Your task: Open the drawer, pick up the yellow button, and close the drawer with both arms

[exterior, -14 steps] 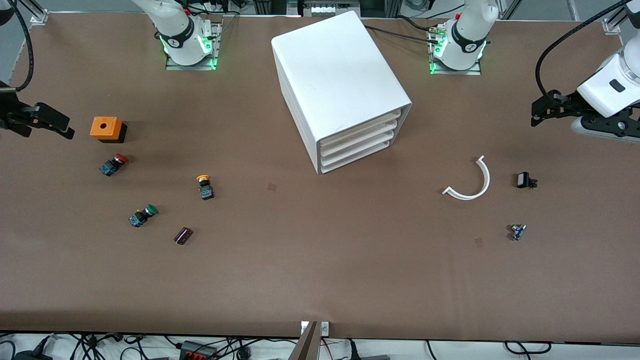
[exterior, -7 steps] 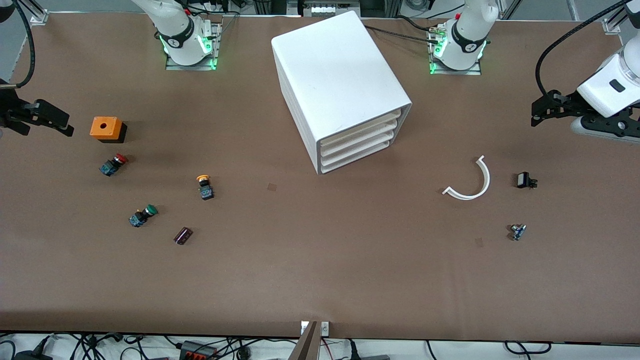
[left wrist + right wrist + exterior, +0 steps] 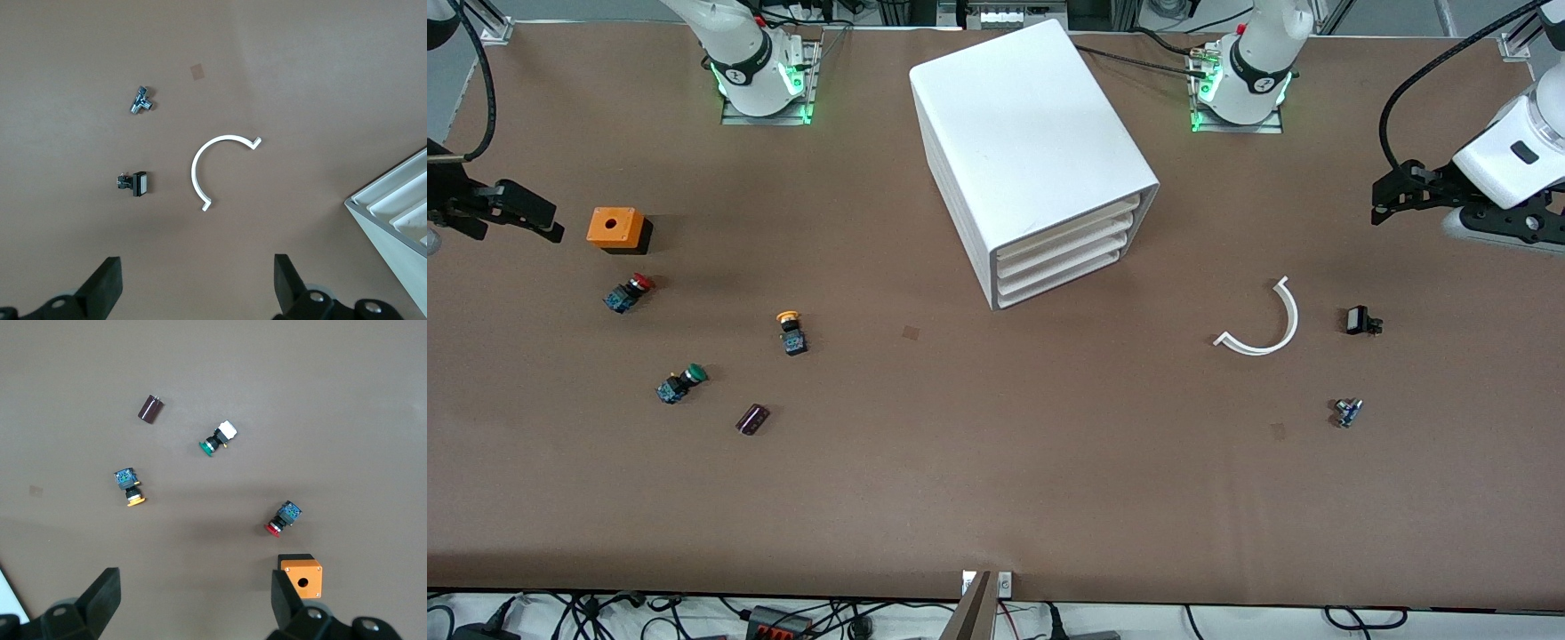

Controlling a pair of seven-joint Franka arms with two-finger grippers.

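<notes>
Drawer (image 3: 1065, 233) is shut and the yellow button (image 3: 791, 332) sits out on the desk (image 3: 996, 462). The left gripper (image 3: 197, 283) and right gripper (image 3: 193, 597) both hover with jaws wide open, holding nothing.

- No text, label, brand name or number is showing legibly anywhere in these views.
- A small dark emblem is sitting on the black band of each arm base (image 3: 740, 73) and (image 3: 1263, 82), at about 11 and 1 o'clock of the front view, but it is not resolving into anything readable.
- The white cabinet (image 3: 1032, 151), the orange box (image 3: 615, 228) and the yellow-capped button (image 3: 791, 332) are showing no readable markings.
</notes>
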